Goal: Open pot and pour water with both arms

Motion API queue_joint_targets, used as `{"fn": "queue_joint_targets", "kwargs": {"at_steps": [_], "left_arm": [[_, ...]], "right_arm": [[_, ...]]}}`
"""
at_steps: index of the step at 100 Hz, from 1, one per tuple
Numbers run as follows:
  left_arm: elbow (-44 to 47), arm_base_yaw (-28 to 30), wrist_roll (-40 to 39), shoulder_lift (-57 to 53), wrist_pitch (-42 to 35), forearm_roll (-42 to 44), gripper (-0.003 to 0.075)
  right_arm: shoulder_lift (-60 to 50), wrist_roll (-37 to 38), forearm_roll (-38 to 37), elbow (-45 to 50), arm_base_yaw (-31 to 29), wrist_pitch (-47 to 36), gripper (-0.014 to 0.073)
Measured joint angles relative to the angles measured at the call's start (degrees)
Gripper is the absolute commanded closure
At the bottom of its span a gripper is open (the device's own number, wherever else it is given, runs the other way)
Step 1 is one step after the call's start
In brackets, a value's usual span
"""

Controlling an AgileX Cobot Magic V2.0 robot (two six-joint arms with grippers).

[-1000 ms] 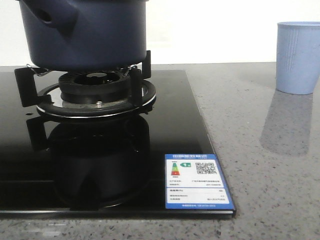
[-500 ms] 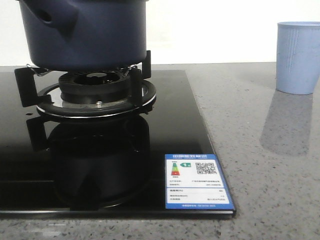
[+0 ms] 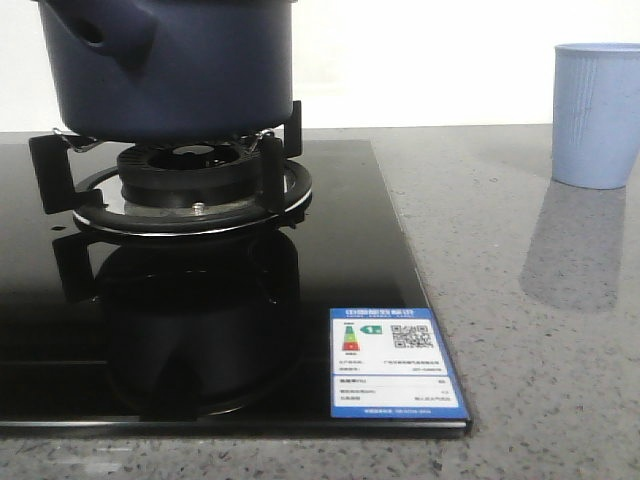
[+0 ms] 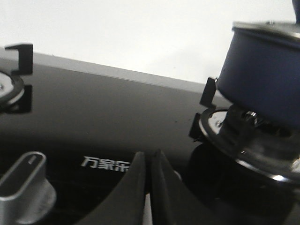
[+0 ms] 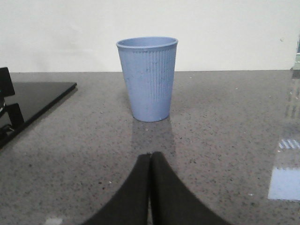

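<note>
Pot (image 4: 262, 70) on burner, apart from left hand (image 4: 149, 157); both hands closed, empty; right hand (image 5: 150, 157).

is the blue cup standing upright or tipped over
Upright. The cup stands on its base on the grey countertop, open rim on top, apart from the shut right gripper.
</note>
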Motion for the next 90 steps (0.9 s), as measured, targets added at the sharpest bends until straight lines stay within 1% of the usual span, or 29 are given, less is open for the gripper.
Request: {"fn": "queue_joint_targets", "kwargs": {"at_steps": [12, 35, 45, 56, 67, 82, 90], "left_arm": [[0.00, 0.00, 0.00, 0.00, -0.11, -8.70, 0.0739], [0.00, 0.00, 0.00, 0.00, -1.24, -19.81, 0.0739], [-0.04, 0.00, 0.00, 0.00, -2.65, -23.32, 0.0739], [-1.13, 0.00, 0.00, 0.00, -2.24, -22.42, 0.0739], [-5.58, 0.00, 0.00, 0.00, -0.42, -17.16, 0.0739], [-14.61, 0.00, 0.00, 3.79, 4.22, -10.89, 0.0739], [-18.84, 0.00, 2.14, 7.84, 7.54, -9.41, 0.0739]], "right_arm": [[0.00, 0.00, 5.62, 0.00, 0.00, -1.59, 0.0660], [0.00, 0.00, 18.48, 0.00, 0.00, -1.83, 0.0660], [0.00, 0.00, 20.92, 0.00, 0.00, -2.21, 0.0659], [0.00, 0.00, 21.60, 0.00, 0.00, -2.33, 0.0654], [0.00, 0.00, 21.74, -1.94, 0.00, 1.35, 0.0649], [5.63, 0.00, 17.02, -10.73, 0.00, 9.22, 0.0649], [10.51, 0.00, 13.68, -16.40, 0.00, 13.47, 0.0649]]}}
